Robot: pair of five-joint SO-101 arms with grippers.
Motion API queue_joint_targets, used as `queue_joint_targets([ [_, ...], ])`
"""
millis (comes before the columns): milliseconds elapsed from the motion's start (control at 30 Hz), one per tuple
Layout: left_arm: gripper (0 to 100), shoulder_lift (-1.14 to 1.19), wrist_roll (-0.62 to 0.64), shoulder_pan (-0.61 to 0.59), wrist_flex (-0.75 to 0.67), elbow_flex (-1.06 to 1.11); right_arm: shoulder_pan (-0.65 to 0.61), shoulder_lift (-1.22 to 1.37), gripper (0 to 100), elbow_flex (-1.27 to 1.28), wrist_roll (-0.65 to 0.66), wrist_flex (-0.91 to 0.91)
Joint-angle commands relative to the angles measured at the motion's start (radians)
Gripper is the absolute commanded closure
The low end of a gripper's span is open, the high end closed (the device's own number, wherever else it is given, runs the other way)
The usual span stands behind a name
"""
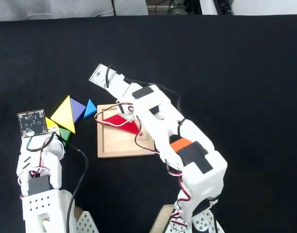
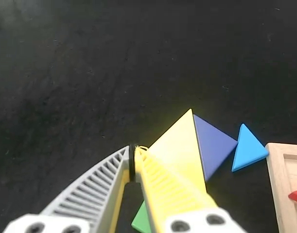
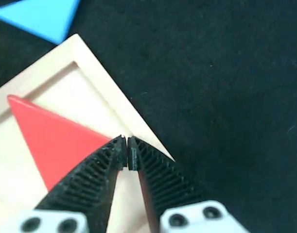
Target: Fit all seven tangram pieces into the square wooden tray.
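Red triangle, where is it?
In the high view the red triangle lies inside the wooden tray, toward its far edge, with the light blue triangle just outside on the left.

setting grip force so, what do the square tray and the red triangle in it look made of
Square pale wooden tray: looks like unpainted wood, going by the pale tan matte surface and raised rim. Red triangle piece: possibly painted wood or plastic; its flat, even red surface shows no grain, so it stays open.
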Motion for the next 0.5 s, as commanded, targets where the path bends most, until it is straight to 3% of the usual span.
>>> queue_joint_targets([
  [0, 97, 0.000, 0.002, 0.015, -0.023, -0.010, -0.021, -0.005, 98.8, -0.056, -0.011, 0.017],
  [333, 97, 0.000, 0.002, 0.016, -0.023, -0.010, -0.028, -0.013, 98.8, -0.051, 0.003, 0.135],
  [467, 97, 0.000, 0.002, 0.016, -0.023, -0.010, -0.097, -0.033, 98.8, -0.051, 0.130, 0.250],
])
